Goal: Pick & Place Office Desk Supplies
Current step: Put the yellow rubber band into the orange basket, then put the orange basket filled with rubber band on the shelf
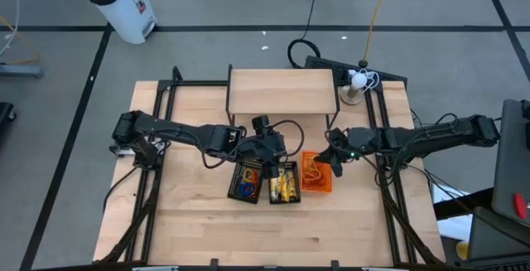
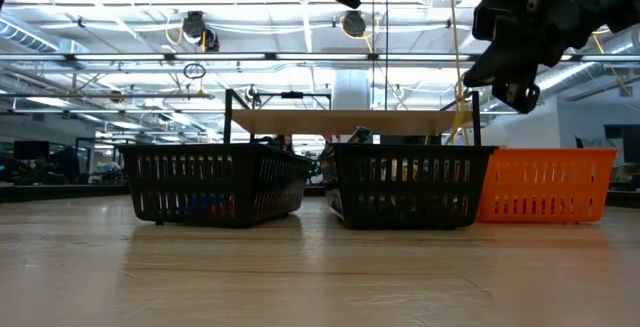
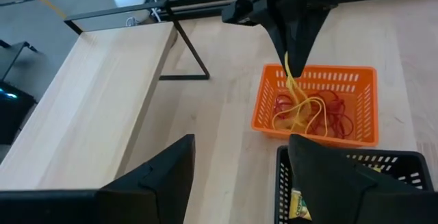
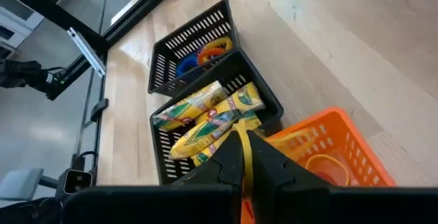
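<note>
Three baskets stand side by side mid-table. The left black basket point(image 1: 247, 181) holds blue and orange rubber-band loops point(image 4: 200, 54). The middle black basket point(image 1: 284, 184) holds yellow oblong packs point(image 4: 205, 125). The orange basket point(image 1: 315, 173) holds red and yellow rubber bands point(image 3: 321, 114). My right gripper point(image 1: 335, 162) hovers over the orange basket's far right corner, shut on a yellow rubber band point(image 3: 293, 87). My left gripper point(image 1: 269, 151) stands open above the far end of the black baskets, with nothing between its fingers point(image 3: 328, 176). My right gripper pinches the yellow rubber band's upper end point(image 3: 287, 65) between its two shut fingertips. The fingers slant down from the table's right side. The band hangs slack below them, and its lower loops point(image 3: 301, 111) lie in the orange basket among the red bands.
A raised wooden shelf point(image 1: 283, 91) on a black metal frame stands at the table's far middle. A white ball-shaped fixture point(image 1: 358, 79) sits at the far right. Bare wood lies near the front edge point(image 1: 273, 238).
</note>
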Robot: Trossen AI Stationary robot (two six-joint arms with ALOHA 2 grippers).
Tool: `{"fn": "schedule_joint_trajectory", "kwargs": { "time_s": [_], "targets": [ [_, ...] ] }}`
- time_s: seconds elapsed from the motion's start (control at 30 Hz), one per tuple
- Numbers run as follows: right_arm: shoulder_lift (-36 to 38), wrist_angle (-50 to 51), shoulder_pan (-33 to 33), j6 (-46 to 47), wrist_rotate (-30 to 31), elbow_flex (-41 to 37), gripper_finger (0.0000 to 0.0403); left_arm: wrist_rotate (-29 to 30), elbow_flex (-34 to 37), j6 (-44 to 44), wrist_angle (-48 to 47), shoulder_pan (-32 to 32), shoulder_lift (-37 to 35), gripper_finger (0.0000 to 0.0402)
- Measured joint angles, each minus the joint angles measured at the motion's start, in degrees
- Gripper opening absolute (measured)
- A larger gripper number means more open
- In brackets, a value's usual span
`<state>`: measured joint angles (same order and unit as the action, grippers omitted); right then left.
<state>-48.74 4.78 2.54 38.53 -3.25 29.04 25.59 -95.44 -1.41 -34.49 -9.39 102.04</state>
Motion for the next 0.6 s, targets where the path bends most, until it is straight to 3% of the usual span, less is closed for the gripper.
{"fn": "schedule_joint_trajectory", "kwargs": {
  "time_s": [0.2,0.6],
  "targets": [
    [-0.57,-0.14,-0.11,-0.21,-2.93,0.0,0.0028,0.01,0.0,-0.15,-0.01,0.0,0.0,0.0237],
    [-0.38,-1.65,-0.39,-0.31,-2.75,0.0,0.0156,0.0,0.0,0.67,0.03,0.0,0.0,0.0237]
  ]
}}
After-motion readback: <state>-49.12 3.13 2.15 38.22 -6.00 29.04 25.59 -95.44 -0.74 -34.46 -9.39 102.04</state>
